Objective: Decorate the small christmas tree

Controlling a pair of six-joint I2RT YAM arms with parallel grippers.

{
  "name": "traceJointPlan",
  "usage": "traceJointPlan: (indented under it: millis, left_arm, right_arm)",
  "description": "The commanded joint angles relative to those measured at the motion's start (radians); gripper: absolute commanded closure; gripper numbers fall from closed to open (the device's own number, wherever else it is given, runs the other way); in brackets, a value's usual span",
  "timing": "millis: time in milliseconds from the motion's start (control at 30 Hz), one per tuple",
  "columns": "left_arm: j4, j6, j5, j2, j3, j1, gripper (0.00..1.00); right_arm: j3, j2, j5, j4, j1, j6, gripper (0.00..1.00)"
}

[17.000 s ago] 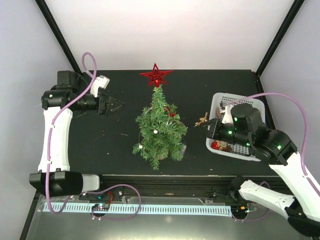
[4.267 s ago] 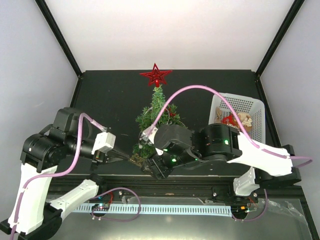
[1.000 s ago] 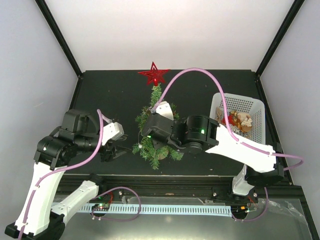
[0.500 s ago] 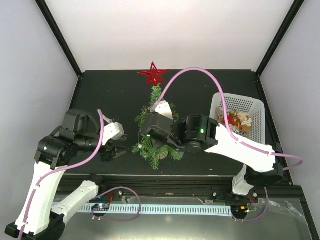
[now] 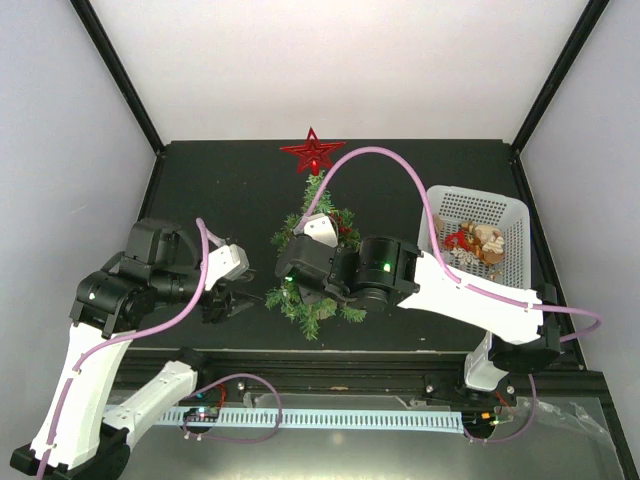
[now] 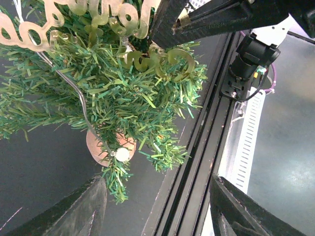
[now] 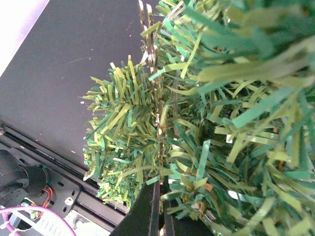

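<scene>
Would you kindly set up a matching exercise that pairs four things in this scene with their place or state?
Things:
1. red star-shaped topper
2. white plastic lattice basket
3. left tool
4. right tool

Places or states:
A. shut, pushed in among the branches of the small dark-green christmas tree
B. on the right side of the black table
C. open and empty, beside the tree's lower branches
D. on the tree's tip

Pairs: 1-D, 2-B, 3-C, 4-A.
</scene>
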Motion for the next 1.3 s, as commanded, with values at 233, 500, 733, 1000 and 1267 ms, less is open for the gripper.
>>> traceJointPlan:
  millis: [233, 500, 733, 1000, 1267]
  left_arm:
    - [0.025, -0.008, -0.003, 0.003, -0.002, 0.003, 0.41]
    - [0.025, -0.007, -0.001, 0.001, -0.003, 0.003, 0.42]
    - [0.025, -0.006, 0.002, 0.0, -0.003, 0.003, 0.42]
    - [0.025, -0.006, 0.001, -0.001, -0.003, 0.004, 0.41]
    - [0.025, -0.004, 0.0, -0.005, -0.003, 0.004, 0.42]
  right_arm:
    - [-0.034, -0.027, 0.015, 0.009, -0.01, 0.037, 0.99]
    - [0.011, -0.04, 0.04, -0.041, -0.01, 0.049, 0.91]
    - [0.011, -0.046, 0.031, -0.044, -0.01, 0.059, 0.68]
    - [0.011, -0.074, 0.017, -0.039, -0.011, 0.062, 0.66]
    - [-0.058, -0.101, -0.015, -0.001, -0.011, 0.062, 0.96]
